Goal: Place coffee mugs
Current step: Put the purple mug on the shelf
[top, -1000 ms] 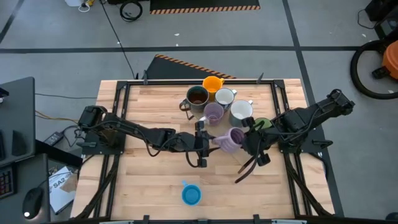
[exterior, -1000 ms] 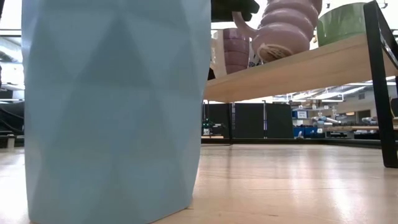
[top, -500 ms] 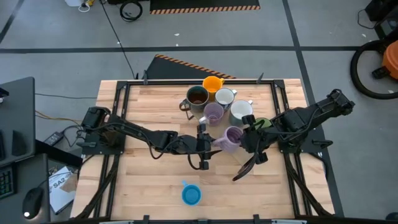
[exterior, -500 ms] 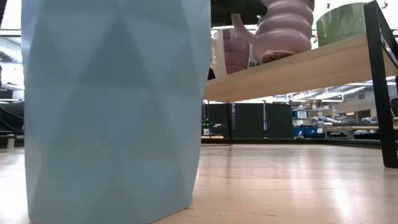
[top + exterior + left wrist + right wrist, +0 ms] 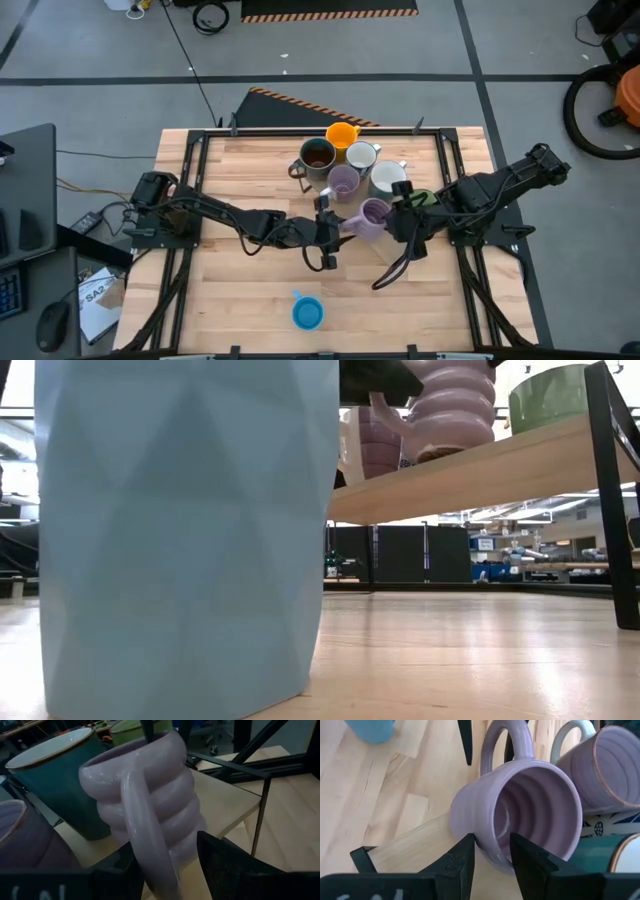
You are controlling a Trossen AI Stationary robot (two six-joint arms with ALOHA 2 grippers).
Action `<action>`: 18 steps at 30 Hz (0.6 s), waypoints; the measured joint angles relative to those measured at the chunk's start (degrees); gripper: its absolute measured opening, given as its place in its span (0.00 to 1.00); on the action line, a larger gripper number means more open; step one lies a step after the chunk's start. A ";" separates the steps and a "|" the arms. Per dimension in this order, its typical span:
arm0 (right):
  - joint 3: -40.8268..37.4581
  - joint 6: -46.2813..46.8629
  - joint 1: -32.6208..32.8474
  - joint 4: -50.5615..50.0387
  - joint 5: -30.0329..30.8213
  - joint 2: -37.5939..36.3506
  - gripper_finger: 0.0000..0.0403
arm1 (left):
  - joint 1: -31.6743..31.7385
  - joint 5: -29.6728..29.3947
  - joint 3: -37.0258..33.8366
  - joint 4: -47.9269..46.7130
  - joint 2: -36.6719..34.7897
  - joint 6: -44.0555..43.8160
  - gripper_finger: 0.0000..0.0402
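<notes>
A ribbed purple mug (image 5: 372, 217) stands nearly upright at the near edge of a raised wooden shelf (image 5: 480, 465), in front of the other mugs. My right gripper (image 5: 492, 852) is part open at its rim. My left gripper (image 5: 165, 870) is open, its fingers standing on either side of the mug's handle (image 5: 145, 820), with a gap showing beside one of them. Behind stand the orange (image 5: 342, 133), dark brown (image 5: 317, 155), white (image 5: 361, 155), smooth purple (image 5: 343, 182) and second pale (image 5: 388, 178) mugs. The green mug (image 5: 550, 395) is partly hidden by my right arm. The blue mug (image 5: 308, 312) rests on the table near its near edge. My right gripper straddles the ribbed purple mug's wall at the rim (image 5: 492, 840), opposite the handle, with one finger inside the mug and one outside. The fingers come slanting down from the table's right. The mug is slightly tilted, its base (image 5: 440, 452) at the shelf board.
The shelf is a wooden board on a black frame (image 5: 225, 767), raised above the table. Mugs crowd it close behind the ribbed purple one. The blue mug fills the low view's left half (image 5: 180, 530). Bare table lies between the shelf and the blue mug.
The ribbed purple mug has been turned from lying tilted to nearly upright and has shifted a little toward the far edge, closer to the other mugs. My right gripper has moved with it. My left gripper has stayed at the handle.
</notes>
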 joint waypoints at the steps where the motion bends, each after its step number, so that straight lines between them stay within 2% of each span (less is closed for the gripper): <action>1: 0.00 0.47 0.01 -0.40 0.10 0.00 0.32 | -0.12 -0.10 0.00 -0.22 -0.02 0.02 0.43; 7: 0.00 1.48 0.01 -1.14 -0.29 0.02 0.32 | -1.00 -1.07 0.00 -0.33 -0.07 1.43 0.46; 14: -0.02 2.34 0.01 -1.51 0.93 0.02 0.32 | -3.29 -10.35 0.01 -0.20 -2.66 4.14 0.55; 18: -0.04 2.25 0.01 -1.51 1.02 0.04 0.32 | -3.54 -10.81 0.00 -2.78 -2.71 2.75 0.55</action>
